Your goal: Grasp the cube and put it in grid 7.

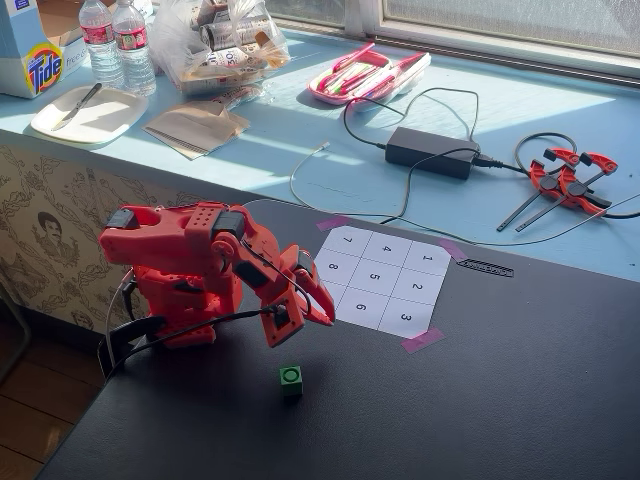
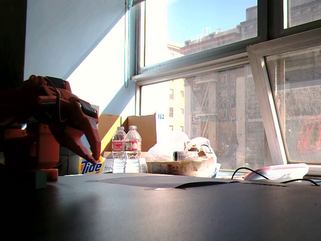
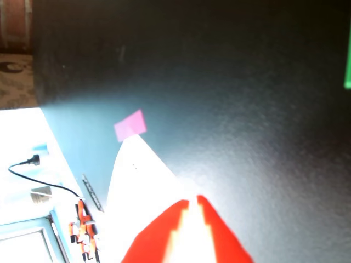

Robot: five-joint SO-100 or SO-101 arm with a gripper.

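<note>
The tiny green cube (image 1: pixel 291 377) with a dark ring on top sits on the black table, in front of the paper grid. Grid 7 (image 1: pixel 347 240) is the far left corner square of the white sheet and is bare. My red gripper (image 1: pixel 318 312) hovers over the sheet's left edge, above and just beyond the cube, with its jaws together and empty. In the wrist view the fingertips (image 3: pixel 192 201) nearly meet over the washed-out paper (image 3: pixel 137 175), and the cube is a green sliver at the right edge (image 3: pixel 347 71). The low fixed view shows the gripper (image 2: pixel 95 159) pointing down.
Pink tape scraps (image 1: pixel 421 340) hold the sheet's corners. Beyond the black table, the blue ledge carries a power brick (image 1: pixel 433 151) with cables, red clamps (image 1: pixel 570 180), a pink tray (image 1: pixel 365 75), water bottles (image 1: pixel 117 45) and a plate (image 1: pixel 85 112). The arm's base (image 1: pixel 180 290) stands left.
</note>
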